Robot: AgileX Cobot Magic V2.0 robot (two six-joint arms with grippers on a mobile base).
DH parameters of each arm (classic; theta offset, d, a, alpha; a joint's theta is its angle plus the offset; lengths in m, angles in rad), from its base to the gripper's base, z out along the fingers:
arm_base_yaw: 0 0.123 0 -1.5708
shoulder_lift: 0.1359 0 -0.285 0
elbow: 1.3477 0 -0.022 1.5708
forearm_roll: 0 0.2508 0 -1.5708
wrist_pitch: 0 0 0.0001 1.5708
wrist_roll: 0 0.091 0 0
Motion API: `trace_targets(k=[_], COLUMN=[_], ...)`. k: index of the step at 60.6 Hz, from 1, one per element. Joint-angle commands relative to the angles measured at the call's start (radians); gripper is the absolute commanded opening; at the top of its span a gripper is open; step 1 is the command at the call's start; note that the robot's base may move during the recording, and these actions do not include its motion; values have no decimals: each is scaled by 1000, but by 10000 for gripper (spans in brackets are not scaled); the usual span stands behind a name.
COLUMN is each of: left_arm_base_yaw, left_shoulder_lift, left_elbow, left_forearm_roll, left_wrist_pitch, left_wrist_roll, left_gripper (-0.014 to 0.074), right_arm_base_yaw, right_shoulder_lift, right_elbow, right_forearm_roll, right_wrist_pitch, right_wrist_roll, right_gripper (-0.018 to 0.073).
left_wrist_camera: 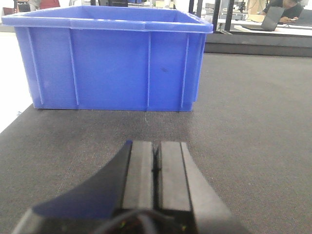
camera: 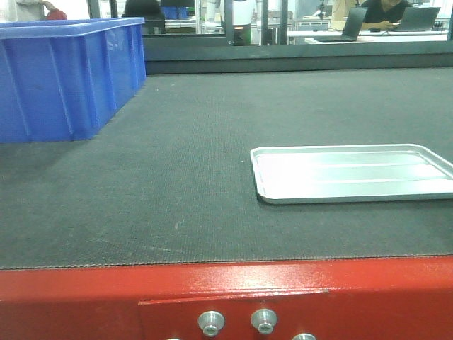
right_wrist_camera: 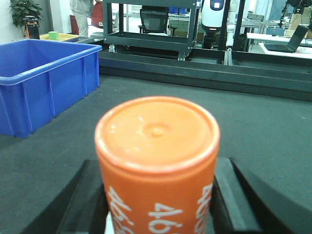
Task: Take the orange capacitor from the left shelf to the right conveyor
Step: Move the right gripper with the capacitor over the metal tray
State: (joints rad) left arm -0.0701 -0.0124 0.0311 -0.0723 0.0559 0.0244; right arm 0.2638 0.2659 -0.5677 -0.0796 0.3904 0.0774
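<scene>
At the far side of the room stands a dark metal cart [right_wrist_camera: 148, 34] on casters, with a black office chair [right_wrist_camera: 154, 19] behind it and a potted plant [right_wrist_camera: 23, 9] in the far left corner against a pale wall. To the far right, white desks [camera: 396, 37] carry open laptops [camera: 352, 25], and a seated person [camera: 388, 8] in dark clothing works at one. Lighting is bright and even throughout.

The left black gripper [left_wrist_camera: 156, 151] points straight ahead, and its two flat fingers [left_wrist_camera: 139, 170] are pressed tight together. The right black gripper [right_wrist_camera: 158, 195] has one finger on each side of a small orange cylinder [right_wrist_camera: 157, 146] and squeezes it, holding it upright.
</scene>
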Motion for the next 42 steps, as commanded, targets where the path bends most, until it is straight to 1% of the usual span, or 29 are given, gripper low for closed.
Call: trace_targets(k=[1, 30, 36, 42], left_arm_base_yaw=[0, 0, 0, 0], left_shoulder_lift=[-11, -11, -11, -11], left_elbow=[-4, -4, -4, -4], left_forearm_roll=[-2, -2, -2, -2], left_wrist_pitch=[-85, -85, -85, -85], left_wrist_roll=[0, 0, 0, 0], left_gripper=[-127, -127, -127, -127], right_arm_base_yaw=[-1, -1, -1, -1], right_shoulder_lift=[12, 15, 71, 190], right_elbow=[-29, -29, -30, -48], right_forearm_roll=[-10, -2, 2, 14], right_wrist_pitch=[-93, -90, -98, -114], right_wrist_roll=[-3, -3, -3, -3], right_gripper=[142, 142, 142, 142])
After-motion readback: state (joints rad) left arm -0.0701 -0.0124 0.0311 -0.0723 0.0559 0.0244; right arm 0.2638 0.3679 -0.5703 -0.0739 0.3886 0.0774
